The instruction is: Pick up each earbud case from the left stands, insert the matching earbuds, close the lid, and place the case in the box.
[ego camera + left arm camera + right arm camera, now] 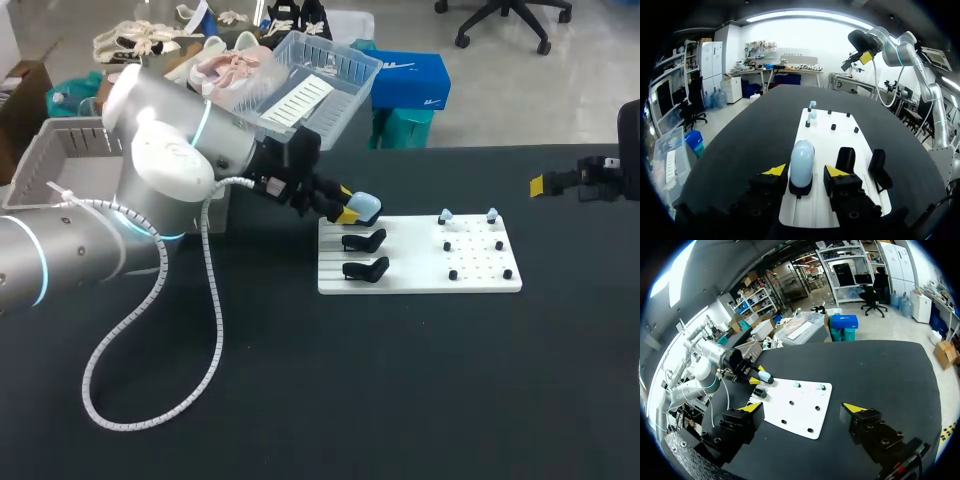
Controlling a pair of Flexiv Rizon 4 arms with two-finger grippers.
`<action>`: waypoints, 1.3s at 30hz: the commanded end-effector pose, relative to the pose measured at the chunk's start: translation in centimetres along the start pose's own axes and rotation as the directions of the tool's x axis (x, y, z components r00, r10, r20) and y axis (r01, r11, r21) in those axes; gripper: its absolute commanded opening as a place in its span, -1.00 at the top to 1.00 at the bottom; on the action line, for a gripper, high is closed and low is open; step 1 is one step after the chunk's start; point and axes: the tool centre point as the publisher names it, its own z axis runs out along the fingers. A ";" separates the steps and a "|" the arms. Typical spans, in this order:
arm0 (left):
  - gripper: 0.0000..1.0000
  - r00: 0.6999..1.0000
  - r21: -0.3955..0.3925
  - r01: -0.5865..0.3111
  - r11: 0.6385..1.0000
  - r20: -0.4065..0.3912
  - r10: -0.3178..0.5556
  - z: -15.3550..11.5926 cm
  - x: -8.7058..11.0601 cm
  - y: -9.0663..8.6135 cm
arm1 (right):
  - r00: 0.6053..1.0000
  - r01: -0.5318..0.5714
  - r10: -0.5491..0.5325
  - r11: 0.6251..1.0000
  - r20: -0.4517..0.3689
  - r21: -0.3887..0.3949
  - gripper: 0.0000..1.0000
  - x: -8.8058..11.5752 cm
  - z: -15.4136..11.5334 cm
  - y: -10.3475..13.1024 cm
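Observation:
A light blue earbud case [367, 207] [801, 162] sits on the rearmost black stand of the white board [420, 272] [840, 137]. My left gripper [352, 211] [805, 172] straddles it, one yellow-tipped finger on each side, and a narrow gap still shows beside the case, so it is open. Two more black stands [365, 240] [845, 159] beside it are bare. Two pale earbuds [446, 215] [811, 105] stand on pegs at the board's far end. My right gripper [560, 183] [804, 407] hangs open and empty off to the right, above the table.
A grey crate [55, 160] stands at the table's left, behind my left arm. Several small black pegs [480, 258] dot the board's right half. A white cable [150, 320] loops from the left arm down over the black tabletop.

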 end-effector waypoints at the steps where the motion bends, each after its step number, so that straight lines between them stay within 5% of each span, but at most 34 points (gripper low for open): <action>1: 0.04 1.000 0.010 -0.001 1.000 -0.002 0.001 0.2 0.0 0.3 | 1.000 0.002 -0.002 1.000 -0.001 -0.005 -1.00 0.0 0.0 -0.1; 12: 0.08 1.000 0.009 0.006 1.000 -0.004 -0.006 0.5 -0.1 0.3 | 1.000 0.002 -0.002 1.000 -0.001 -0.005 -1.00 0.0 0.0 -0.1; 33: 0.51 1.000 -0.008 0.016 1.000 -0.003 -0.016 0.9 0.0 0.5 | 1.000 0.002 -0.002 1.000 -0.001 -0.005 -1.00 0.0 0.0 -0.1; 36: 0.61 1.000 -0.010 0.019 1.000 0.001 -0.019 0.9 -0.1 0.6 | 1.000 0.002 -0.002 1.000 -0.001 -0.005 -1.00 0.0 0.0 -0.1; 39: 1.00 1.000 -0.009 0.019 1.000 0.007 -0.018 0.5 -0.2 0.5 | 1.000 0.002 -0.002 1.000 -0.001 -0.005 -1.00 0.0 0.0 -0.1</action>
